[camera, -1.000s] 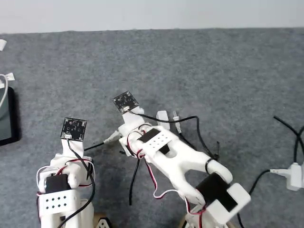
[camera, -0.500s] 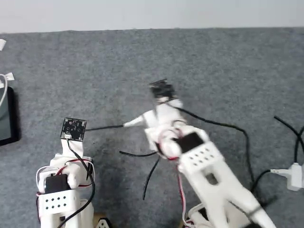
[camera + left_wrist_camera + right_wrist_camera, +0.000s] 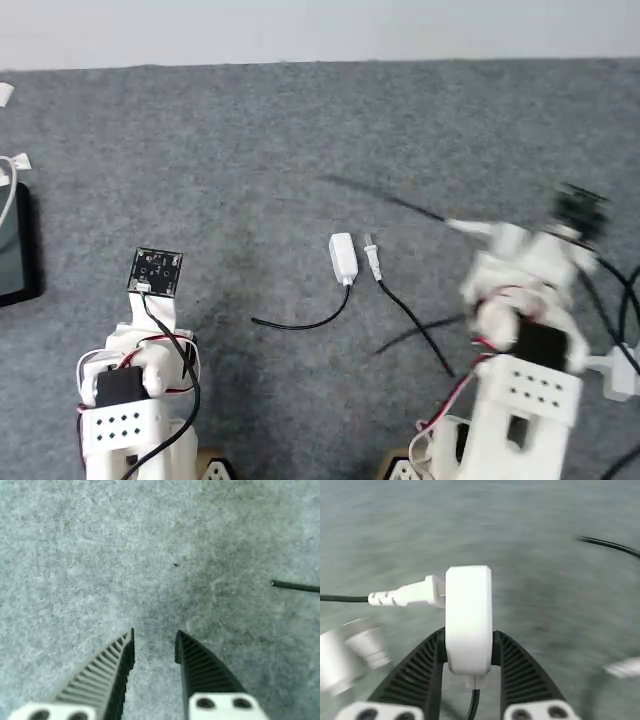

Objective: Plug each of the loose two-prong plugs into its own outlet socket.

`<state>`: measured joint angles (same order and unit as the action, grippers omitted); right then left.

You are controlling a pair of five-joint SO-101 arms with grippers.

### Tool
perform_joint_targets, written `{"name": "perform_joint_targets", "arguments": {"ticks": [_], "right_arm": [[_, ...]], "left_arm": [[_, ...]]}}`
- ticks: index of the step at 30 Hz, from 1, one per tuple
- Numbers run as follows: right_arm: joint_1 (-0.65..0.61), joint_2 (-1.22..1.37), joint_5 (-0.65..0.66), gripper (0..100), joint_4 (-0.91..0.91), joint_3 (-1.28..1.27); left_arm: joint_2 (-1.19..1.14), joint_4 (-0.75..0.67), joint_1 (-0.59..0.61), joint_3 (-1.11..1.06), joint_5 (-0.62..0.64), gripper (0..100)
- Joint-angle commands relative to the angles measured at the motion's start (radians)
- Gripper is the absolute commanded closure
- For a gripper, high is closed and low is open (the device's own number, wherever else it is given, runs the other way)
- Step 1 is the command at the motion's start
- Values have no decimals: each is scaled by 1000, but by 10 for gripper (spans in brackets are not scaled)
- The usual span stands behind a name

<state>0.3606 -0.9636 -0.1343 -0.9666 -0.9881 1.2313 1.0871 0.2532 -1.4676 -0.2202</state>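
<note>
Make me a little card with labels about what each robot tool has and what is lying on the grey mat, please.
left tool: open, empty, above the grey mat
right tool: shut on white socket
in that socket: white plug, pushed into its side
middle of mat: second socket and loose plug, side by side, not joined
not yet done: the loose plug is not plugged in

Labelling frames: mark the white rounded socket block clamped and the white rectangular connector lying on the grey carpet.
white rounded socket block (image 3: 468, 612), right wrist view, front face
white rectangular connector (image 3: 343, 257), high view, body centre
</note>
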Motion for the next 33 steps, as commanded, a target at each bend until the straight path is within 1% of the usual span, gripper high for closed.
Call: {"name": "perform_joint_targets", "arguments": {"ticks": [1, 4, 6, 9, 11, 12, 14, 18, 20, 23, 29, 33], "right_arm": [[269, -30, 78, 991, 16, -17], [421, -30, 152, 991, 107, -92], [495, -28, 190, 991, 214, -155], [590, -28, 213, 991, 403, -253], [636, -28, 213, 990, 483, -295], [650, -28, 213, 989, 493, -299], [656, -28, 222, 950, 469, -298], [653, -38, 207, 734, 403, -296], [651, -41, 193, 668, 390, -293], [638, -41, 173, 676, 329, -256], [636, -41, 75, 760, 45, -41], [610, -41, 57, 823, -105, 87]], "left_arm": [[9, -21, 5, 10, -9, 927], [9, -14, 5, 8, -9, 927], [9, -3, 5, 8, -9, 927], [9, -2, 5, 8, -9, 927], [9, -2, 5, 8, -9, 927], [9, 0, 5, 8, -9, 927], [9, 0, 5, 8, -9, 927], [9, 0, 5, 2, -9, 927], [9, 0, 5, 2, -9, 927], [9, 0, 3, 2, -9, 927], [9, 0, 3, 5, -9, 927], [9, 0, -3, 21, 2, 927]]}}
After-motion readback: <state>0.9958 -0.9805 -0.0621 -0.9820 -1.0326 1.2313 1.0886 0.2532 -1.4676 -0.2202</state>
